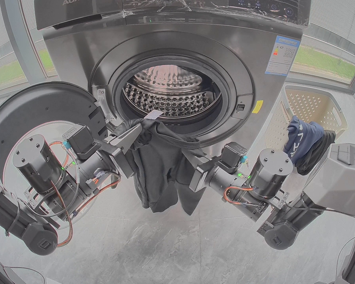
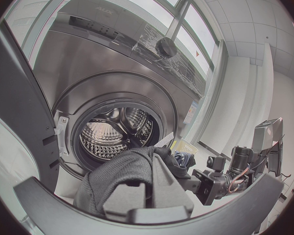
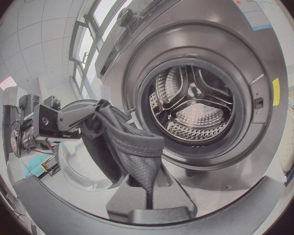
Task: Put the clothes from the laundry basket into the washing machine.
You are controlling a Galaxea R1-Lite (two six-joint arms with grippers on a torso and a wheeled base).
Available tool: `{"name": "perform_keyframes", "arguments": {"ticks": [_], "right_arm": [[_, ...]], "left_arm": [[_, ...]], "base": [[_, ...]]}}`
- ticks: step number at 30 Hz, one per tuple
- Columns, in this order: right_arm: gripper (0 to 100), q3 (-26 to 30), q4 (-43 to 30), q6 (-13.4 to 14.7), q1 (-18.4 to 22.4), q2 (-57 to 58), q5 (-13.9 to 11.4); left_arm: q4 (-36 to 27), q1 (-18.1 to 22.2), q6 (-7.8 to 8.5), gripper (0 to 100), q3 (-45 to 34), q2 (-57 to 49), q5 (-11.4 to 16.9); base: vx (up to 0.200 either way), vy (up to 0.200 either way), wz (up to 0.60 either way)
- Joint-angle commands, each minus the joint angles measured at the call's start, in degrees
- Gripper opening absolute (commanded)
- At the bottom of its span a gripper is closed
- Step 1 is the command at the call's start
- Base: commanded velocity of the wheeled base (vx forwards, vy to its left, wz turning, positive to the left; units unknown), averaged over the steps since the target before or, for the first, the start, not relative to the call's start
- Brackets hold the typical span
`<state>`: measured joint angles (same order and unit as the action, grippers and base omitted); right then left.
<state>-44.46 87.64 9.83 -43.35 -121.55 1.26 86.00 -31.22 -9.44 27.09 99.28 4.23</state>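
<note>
A dark grey garment [image 1: 161, 166] hangs stretched between my two grippers just in front of the open drum [image 1: 169, 89] of the washing machine [image 1: 165, 40]. My left gripper [image 1: 132, 133] is shut on the garment's left end, seen bunched over its fingers [image 2: 160, 180] in the left wrist view. My right gripper [image 1: 187, 152] is shut on the waistband [image 3: 143, 154] at the right. The drum [image 3: 194, 105] is bare inside. A cream laundry basket [image 1: 315, 107] stands right of the machine with a blue garment [image 1: 301, 137] and a dark one [image 1: 317, 152] over its rim.
The machine's round door [image 1: 39, 111] is swung open on the left, behind my left arm. Grey tiled floor [image 1: 177, 241] lies below the hanging garment. Windows surround the machine.
</note>
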Motion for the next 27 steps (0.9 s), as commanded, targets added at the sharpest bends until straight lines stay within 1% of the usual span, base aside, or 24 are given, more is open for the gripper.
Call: {"name": "perform_keyframes", "arguments": {"ticks": [1, 4, 8, 12, 13, 17, 20, 27], "right_arm": [[0, 0.43, 0.08, 0.02, 1.51, 2.11, 0.33], [0, 0.07, 0.16, 0.02, 2.48, 3.60, 0.33], [0, -0.72, 0.43, 0.02, 2.74, 5.10, 0.33], [0, -0.98, 0.69, -0.07, 1.51, 7.12, 0.24], [0, -1.16, 0.69, -0.07, 1.07, 7.65, 0.24], [0, -1.95, 0.34, -0.51, 0.20, 9.14, -0.11], [0, -1.95, 0.08, -0.60, -0.51, 10.46, -0.20], [0, -2.39, -0.10, -0.60, -0.51, 11.43, -0.29]], "left_arm": [[0.04, -0.33, 0.03, 0, -0.37, -0.14, 0.25], [0.66, -0.51, 0.03, 0, -1.07, -0.32, 0.52], [1.36, -0.95, 0.12, 0, -3.44, -0.40, 0.96], [1.36, -1.91, 0.03, 0, -5.64, -0.32, 2.80], [1.27, -1.91, -0.06, 100, -5.99, -0.05, 3.24], [1.18, -1.39, -0.41, 100, -6.35, 2.06, 3.42], [1.97, -0.95, -0.41, 100, -6.26, 4.87, 2.98], [2.41, -0.86, -0.06, 100, -6.70, 9.35, 2.80]], "base": [[0.000, 0.000, 0.00], [0.000, 0.000, 0.00], [0.000, 0.000, 0.00], [0.000, 0.000, 0.00], [0.000, 0.000, 0.00], [0.000, 0.000, 0.00], [0.000, 0.000, 0.00], [0.000, 0.000, 0.00]]}}
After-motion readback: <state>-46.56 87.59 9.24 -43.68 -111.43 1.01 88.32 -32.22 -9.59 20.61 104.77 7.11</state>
